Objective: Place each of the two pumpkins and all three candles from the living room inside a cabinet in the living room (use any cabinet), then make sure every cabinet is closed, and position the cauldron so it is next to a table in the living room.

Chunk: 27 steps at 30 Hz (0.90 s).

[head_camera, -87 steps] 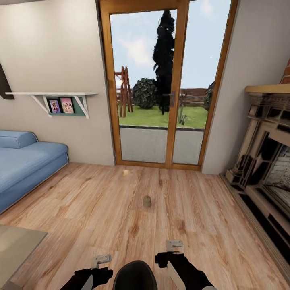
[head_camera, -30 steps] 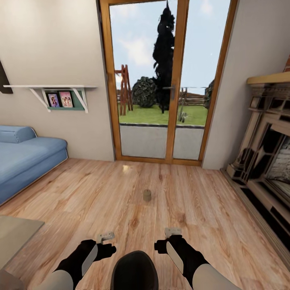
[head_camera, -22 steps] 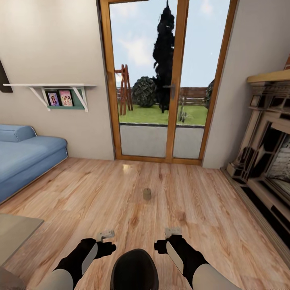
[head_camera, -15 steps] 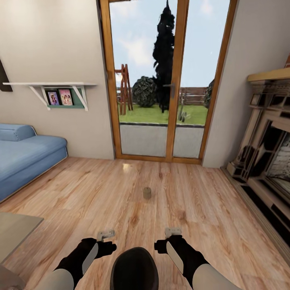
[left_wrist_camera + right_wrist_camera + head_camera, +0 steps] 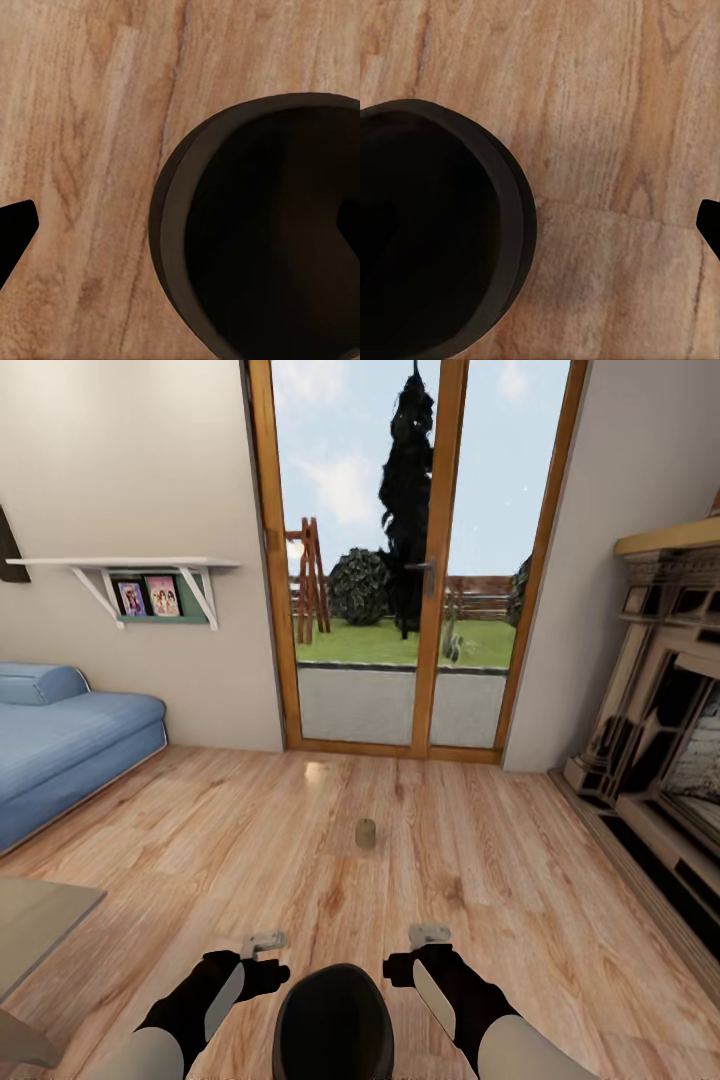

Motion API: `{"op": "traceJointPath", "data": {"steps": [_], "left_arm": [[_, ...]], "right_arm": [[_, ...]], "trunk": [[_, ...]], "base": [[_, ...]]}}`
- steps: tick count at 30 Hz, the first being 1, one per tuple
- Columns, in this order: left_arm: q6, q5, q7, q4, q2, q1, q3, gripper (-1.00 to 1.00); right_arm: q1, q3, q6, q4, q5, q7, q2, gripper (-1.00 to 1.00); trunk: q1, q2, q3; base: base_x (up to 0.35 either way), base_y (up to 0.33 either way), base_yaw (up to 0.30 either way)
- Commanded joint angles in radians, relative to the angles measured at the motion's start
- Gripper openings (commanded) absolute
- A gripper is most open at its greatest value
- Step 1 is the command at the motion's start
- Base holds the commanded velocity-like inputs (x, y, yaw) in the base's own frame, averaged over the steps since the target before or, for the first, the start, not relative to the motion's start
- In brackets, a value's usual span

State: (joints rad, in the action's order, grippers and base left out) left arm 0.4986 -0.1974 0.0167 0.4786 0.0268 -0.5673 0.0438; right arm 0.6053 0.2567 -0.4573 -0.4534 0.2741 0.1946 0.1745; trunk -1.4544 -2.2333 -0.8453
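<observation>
Wood floor point(image 5: 200, 840) runs up to the glass door point(image 5: 410, 560) ahead of you. One small candle point(image 5: 365, 832) stands on the floor between you and the glass door, well apart from your arms. The black cauldron point(image 5: 333, 1020) sits right below you, between your two arms. Your left gripper point(image 5: 262, 942) and right gripper point(image 5: 430, 935) hang on either side of the cauldron, holding nothing. You cannot tell how wide they are open. The blue sofa point(image 5: 60, 750) is left of the door, the fireplace point(image 5: 660, 740) to its right.
</observation>
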Motion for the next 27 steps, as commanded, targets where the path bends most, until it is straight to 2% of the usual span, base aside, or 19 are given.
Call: {"op": "traceJointPath", "data": {"steps": [1, 27], "left_arm": [[0.005, -0.007, 0.002, 0.002, 0.000, 0.000, 0.004, 1.00], [0.005, -0.005, 0.002, 0.004, -0.007, 0.000, 0.005, 1.00]], "right_arm": [[0.001, 0.004, -0.004, -0.002, 0.010, 0.009, 0.000, 1.00], [0.001, 0.004, -0.004, -0.001, 0.013, 0.008, 0.000, 1.00]], "trunk": [[-0.004, -0.008, -0.004], [-0.103, -0.190, -0.086]], "base": [[0.000, 0.000, 0.000], [0.000, 0.000, 0.000]]}}
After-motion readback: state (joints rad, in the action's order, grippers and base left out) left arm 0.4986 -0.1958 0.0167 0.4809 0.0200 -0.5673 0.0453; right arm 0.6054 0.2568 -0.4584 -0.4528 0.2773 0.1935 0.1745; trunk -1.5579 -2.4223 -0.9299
